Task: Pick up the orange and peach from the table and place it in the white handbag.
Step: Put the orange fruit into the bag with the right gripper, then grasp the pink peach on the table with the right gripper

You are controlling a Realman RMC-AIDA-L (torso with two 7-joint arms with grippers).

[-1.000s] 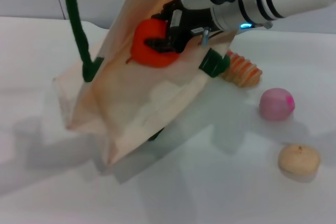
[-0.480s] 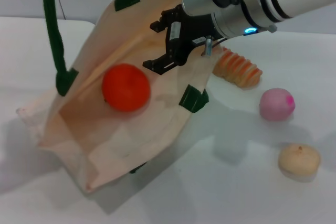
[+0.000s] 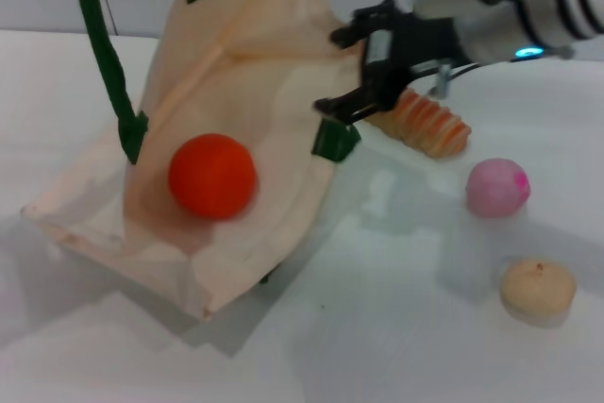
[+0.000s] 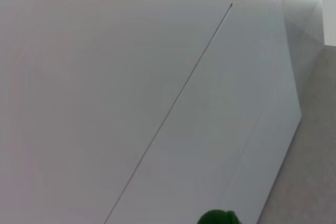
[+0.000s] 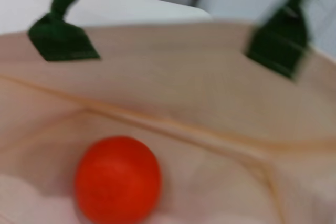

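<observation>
Inside the white handbag (image 3: 236,73), resting on the lower cloth wall, sits the orange (image 3: 212,176), apart from any gripper. One dark green handle (image 3: 102,49) is pulled upward, holding the bag's mouth open. At the bag's rim hovers the right gripper (image 3: 351,71), its fingers spread and empty. Beside it on the white table (image 3: 396,327) lies a striped roll (image 3: 427,124); the peach (image 3: 497,187) and a tan fruit (image 3: 537,290) sit nearer the camera. The left gripper is nearly closed.
</observation>
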